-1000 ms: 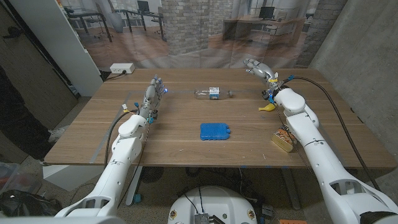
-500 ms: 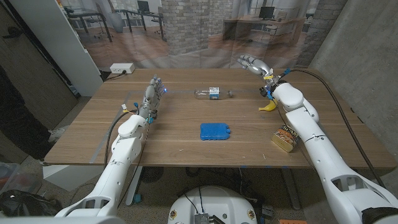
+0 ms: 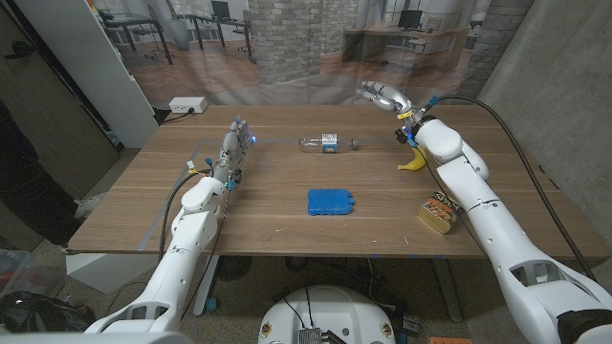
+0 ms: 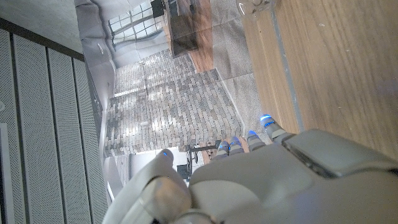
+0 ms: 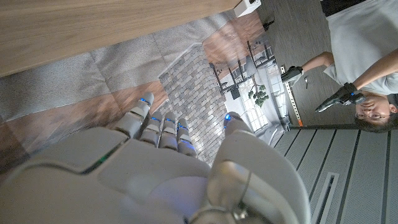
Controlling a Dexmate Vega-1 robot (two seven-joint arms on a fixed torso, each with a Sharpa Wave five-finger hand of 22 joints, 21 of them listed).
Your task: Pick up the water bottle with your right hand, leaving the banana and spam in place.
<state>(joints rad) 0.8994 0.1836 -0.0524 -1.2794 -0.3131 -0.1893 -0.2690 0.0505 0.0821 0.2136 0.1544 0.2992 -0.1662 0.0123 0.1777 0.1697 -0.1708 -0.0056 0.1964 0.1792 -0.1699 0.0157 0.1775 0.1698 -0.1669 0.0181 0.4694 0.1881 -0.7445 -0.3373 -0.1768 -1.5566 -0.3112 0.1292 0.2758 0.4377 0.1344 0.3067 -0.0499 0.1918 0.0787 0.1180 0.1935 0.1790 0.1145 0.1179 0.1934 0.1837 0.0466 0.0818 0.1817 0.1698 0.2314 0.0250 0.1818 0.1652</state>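
A clear water bottle (image 3: 326, 144) with a blue label lies on its side at the far middle of the wooden table (image 3: 287, 229). My right hand (image 3: 381, 95) hovers open over the table's far edge, to the right of and beyond the bottle, holding nothing; its back (image 5: 155, 174) is seen from the right wrist. A yellow banana (image 3: 412, 163) lies near the right forearm, and the spam tin (image 3: 439, 212) sits closer to the front right. My left hand (image 3: 235, 146) stands open at the left side of the table, left of the bottle; its back (image 4: 273, 180) appears from the left wrist.
A blue ice pack (image 3: 331, 201) lies in the middle of the table. A white power strip (image 3: 187, 105) sits past the far left corner. In the right wrist view a person (image 5: 367, 50) wears black gloves.
My right hand has swung left along the far edge of the table, nearer to the bottle. The left hand and the objects have not moved.
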